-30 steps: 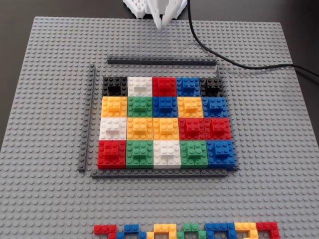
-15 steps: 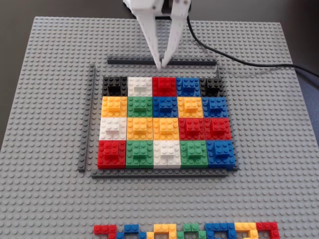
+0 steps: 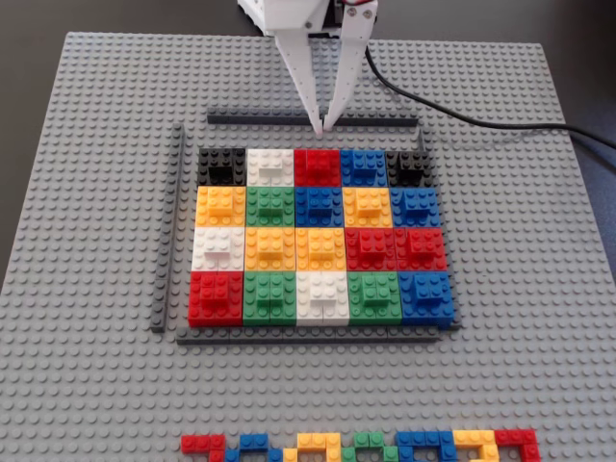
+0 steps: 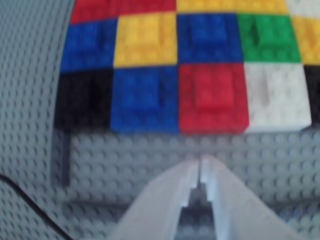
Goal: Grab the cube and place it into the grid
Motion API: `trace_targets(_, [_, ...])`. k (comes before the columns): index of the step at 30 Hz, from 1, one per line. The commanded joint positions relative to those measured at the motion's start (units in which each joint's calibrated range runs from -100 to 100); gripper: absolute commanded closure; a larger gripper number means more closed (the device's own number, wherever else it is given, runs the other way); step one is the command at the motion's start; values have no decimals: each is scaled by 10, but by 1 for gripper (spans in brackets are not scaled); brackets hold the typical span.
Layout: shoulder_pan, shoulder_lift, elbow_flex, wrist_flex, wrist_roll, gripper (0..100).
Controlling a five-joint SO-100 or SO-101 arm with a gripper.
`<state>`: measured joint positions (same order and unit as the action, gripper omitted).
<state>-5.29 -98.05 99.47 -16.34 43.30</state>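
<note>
a: we're looking down on the baseplate [image 3: 87,192], and the white tool [image 3: 323,128] hangs over the far dark grey strip [image 3: 250,119], just beyond the grid [image 3: 322,236].

b: state of the tool?

a: clenched, we'd say. in the wrist view the tool [image 4: 201,161] has its two tips meeting with nothing between them, and in the fixed view they come to a single point.

b: and the cube?

a: we see two black blocks, both seated in the grid's far row. one is at the left corner [image 3: 221,166], the other at the right corner [image 3: 408,166]. in the wrist view one black block [image 4: 85,98] sits at the left end of the nearest row, beside a blue block [image 4: 142,97]. we can't tell which one is the task's cube.

b: anything near the grid?

a: a black cable [image 3: 452,115] runs off to the right past the far strip, and a line of small coloured bricks [image 3: 361,445] lies along the near edge of the baseplate, well apart from the grid.
</note>
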Motion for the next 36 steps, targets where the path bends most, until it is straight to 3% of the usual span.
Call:
trace_targets(1, [-4, -20, 5, 41, 4, 100])
trace_targets(13, [19, -20, 5, 65, 21, 100])
trace_targets(23, [24, -20, 5, 17, 2, 100])
trace_targets(36, [34, -20, 5, 6, 42, 100])
